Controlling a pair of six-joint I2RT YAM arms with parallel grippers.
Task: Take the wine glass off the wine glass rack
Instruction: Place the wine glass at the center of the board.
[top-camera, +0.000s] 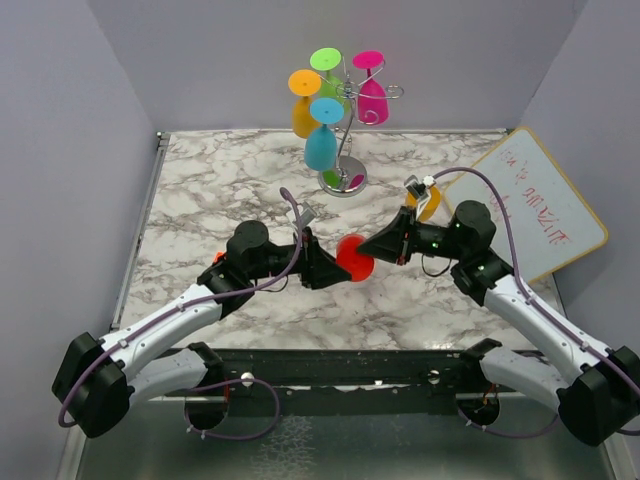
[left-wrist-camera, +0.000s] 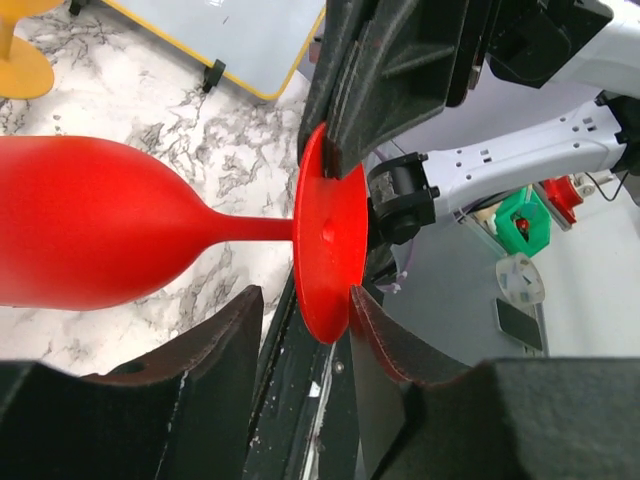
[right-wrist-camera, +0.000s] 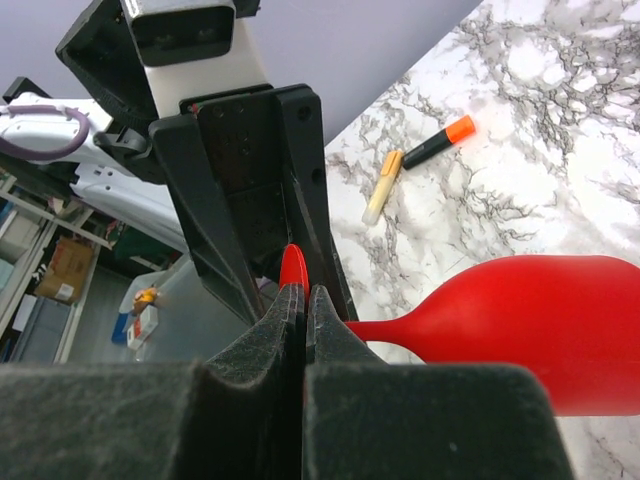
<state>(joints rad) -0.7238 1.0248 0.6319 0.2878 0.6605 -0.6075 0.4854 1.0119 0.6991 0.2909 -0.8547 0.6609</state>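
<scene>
the red wine glass (top-camera: 353, 258) is held upside down at the centre of the top view, off the wine glass rack (top-camera: 343, 181). the rack stands well apart at the upper middle, with four coloured glasses (top-camera: 321, 145) hanging from its arms. the right gripper (right-wrist-camera: 303, 295) is pinched tight on the rim of the glass's round foot, and the bowl stretches to the lower right of its wrist view. the left gripper (left-wrist-camera: 305, 300) faces it from the other side, fingers (left-wrist-camera: 215, 350) partly open with the foot's lower edge between them. a whiteboard (top-camera: 545, 205) sits at the right edge. an orange-capped marker (right-wrist-camera: 440, 143) and a yellowish marker (right-wrist-camera: 383, 187) lie on the marble table (top-camera: 220, 190).
</scene>
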